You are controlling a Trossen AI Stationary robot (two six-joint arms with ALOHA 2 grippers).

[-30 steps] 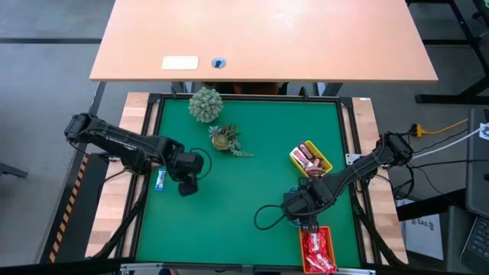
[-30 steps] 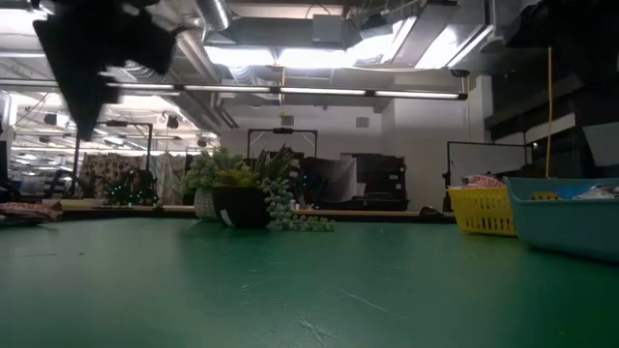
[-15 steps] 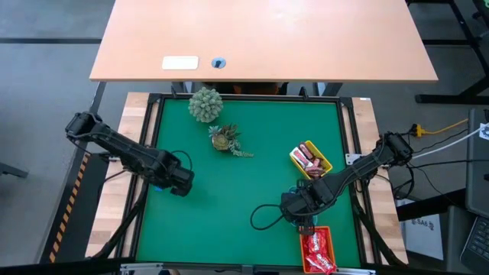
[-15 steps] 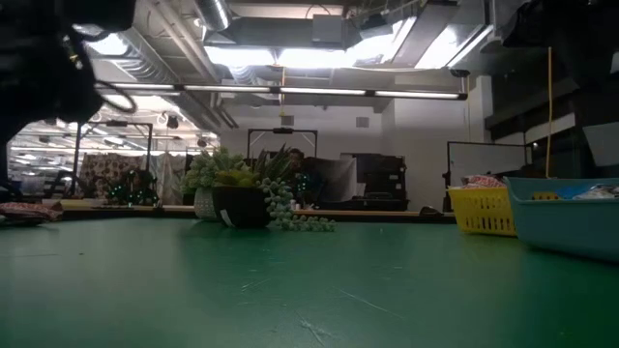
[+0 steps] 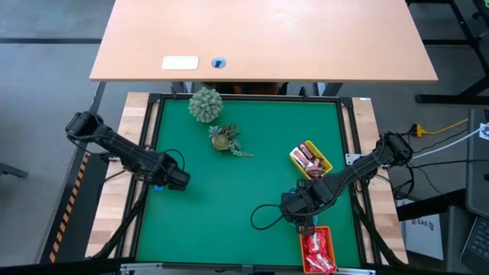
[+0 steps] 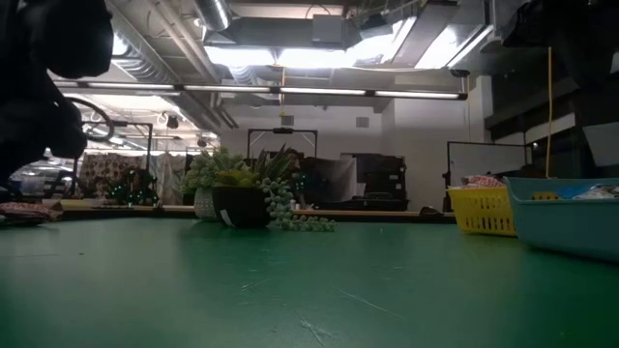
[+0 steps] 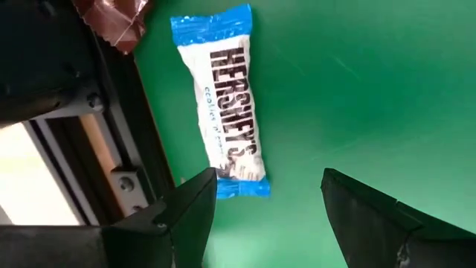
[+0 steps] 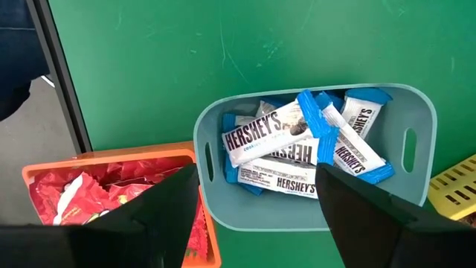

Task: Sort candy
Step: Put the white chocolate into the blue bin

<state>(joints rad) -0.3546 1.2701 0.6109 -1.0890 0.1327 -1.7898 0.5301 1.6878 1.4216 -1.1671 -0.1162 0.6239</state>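
Left claw [image 7: 264, 216] hovers low at the left edge of the green surface [image 5: 244, 176], its fingers spread wide and holding nothing. Directly ahead of it, between the fingertips and just beyond them, lies one blue-and-white Hershey's cookies 'n' creme bar [image 7: 223, 97] flat on the mat. Past that bar, touching the black frame, a corner of a brown wrapper [image 7: 115, 18] shows, so at least two sweets look unsorted on this side.

Right claw [image 8: 256, 216] hangs with its fingers apart and empty above the trays on the far right of the surface. Under and ahead of it sits the pale blue tray [image 8: 216, 193], holding several blue-and-white bars [image 8: 264, 134]. Beside the blue tray on one side is the orange tray [image 8: 44, 175] with shiny red packets [image 8: 82, 190], and a corner of the yellow tray [image 8: 454, 186] shows on the other; from above the yellow tray carries a few dark bars [image 5: 307, 156].

Judging by this, most of the sorting is done. What remains is the blue-and-white bar by the left claw, and probably the brown one next to it.
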